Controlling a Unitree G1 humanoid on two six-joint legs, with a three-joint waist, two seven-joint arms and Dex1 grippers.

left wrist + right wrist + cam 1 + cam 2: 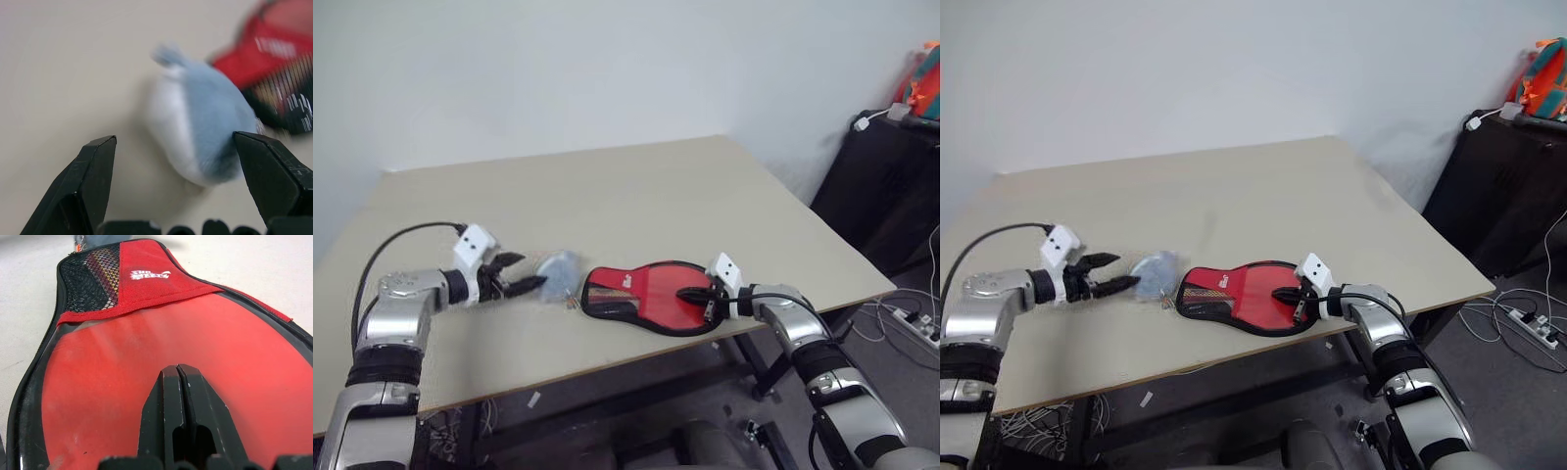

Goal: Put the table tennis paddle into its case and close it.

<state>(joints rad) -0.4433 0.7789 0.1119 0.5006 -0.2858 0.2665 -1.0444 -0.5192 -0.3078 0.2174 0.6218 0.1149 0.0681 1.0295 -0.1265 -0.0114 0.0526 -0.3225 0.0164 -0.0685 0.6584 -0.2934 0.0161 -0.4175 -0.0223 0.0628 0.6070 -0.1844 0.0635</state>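
The case (651, 297) lies flat near the table's (636, 196) front edge, its round end toward 3 o'clock and its narrow mesh end toward 9 o'clock. The red face of the table tennis paddle (161, 352) shows through the clear front, so the paddle looks to be inside already. The right gripper (693, 293) has its 2 black fingers pressed together, tips resting on the clear front at the round end, pinning rather than pinching. The left gripper (517, 274) hangs at 9 o'clock of the case with fingers spread wide, gripping nothing; the grey-blue plush lump (557, 271) sits just ahead of them, between the gripper and the case's narrow end.

Risks, as I judge them: the spread left fingers could catch the lump instead of the zip pull, or shove it into the case and skew it. If the right tips slip on the slick plastic, the case would slide when the zip is tugged. Whether the zip is shut cannot be told.

Count: 1 case, 1 paddle, 1 plush lump, 2 grippers, 1 table.
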